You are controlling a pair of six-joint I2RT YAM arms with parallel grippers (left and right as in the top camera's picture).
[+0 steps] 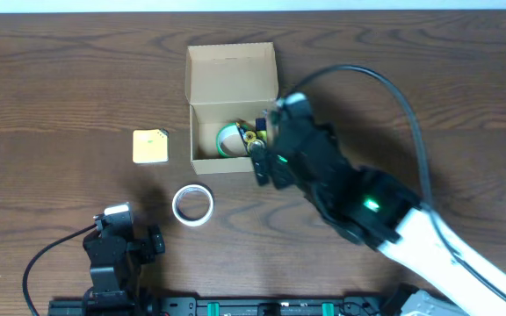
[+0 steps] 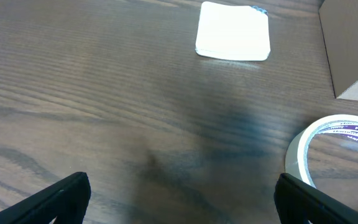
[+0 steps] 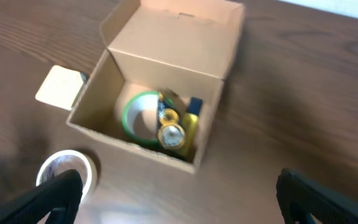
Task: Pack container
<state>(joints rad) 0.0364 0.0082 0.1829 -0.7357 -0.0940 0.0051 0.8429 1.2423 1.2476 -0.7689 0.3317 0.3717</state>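
— Starting at the right gripper (image 3: 179, 180): how does it stand?

— Spread wide, with nothing between its fingers. Seen from overhead it hangs over the right edge of the box (image 3: 129, 140), and its own camera looks down into the box.

— And the box itself?

— It sits on the tabletop (image 1: 60, 70), toward the far middle, with its lid (image 3: 173, 37) folded back and open. Inside, a green tape roll (image 3: 126, 115) lies on the left. Just beside it on the right are a few small yellow, gold and blue bits, too blurred to name.

— What lies outside the box?

— A white tape roll (image 1: 177, 207) lies flat on the tabletop near the box's front left corner, apart from it. A yellow pad (image 1: 150, 147) lies just left of the box, not touching it.

— Where is the left gripper (image 2: 182, 183)?

— Low at the near left of the tabletop, well apart from the box. Its fingers are spread too and hold nothing. Its camera shows the white tape roll close by the right finger, and the pad farther ahead.
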